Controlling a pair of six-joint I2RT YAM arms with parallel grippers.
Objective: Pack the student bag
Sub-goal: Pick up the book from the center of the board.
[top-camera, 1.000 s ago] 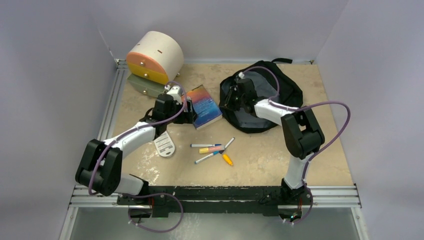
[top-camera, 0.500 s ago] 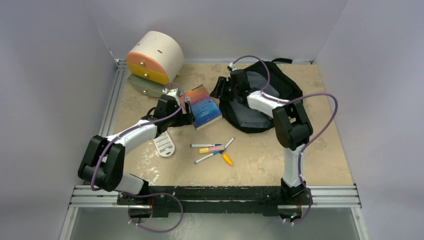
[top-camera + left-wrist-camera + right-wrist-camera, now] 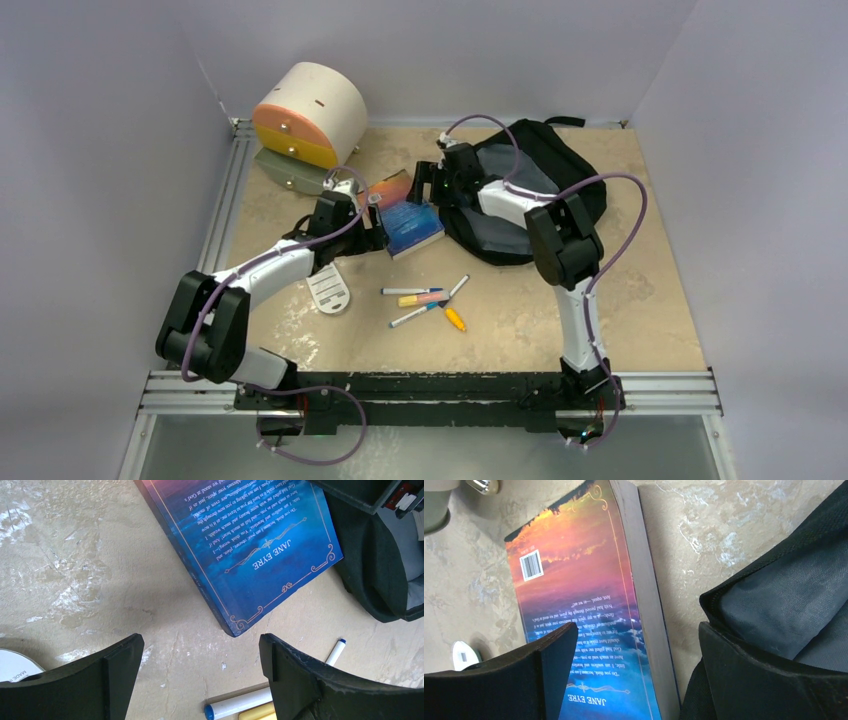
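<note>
STEP: book [image 3: 412,228] pickup was pending | left fingers [image 3: 120,665] and right fingers [image 3: 549,655] stood apart, empty | NEXT: book needed gripping, then transfer into student bag [image 3: 560,150].

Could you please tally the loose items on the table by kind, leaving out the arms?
Book: 1
Black backpack: 1
Pens and markers: 5
Round drawer box: 1
White oval item: 1
Total: 9
</note>
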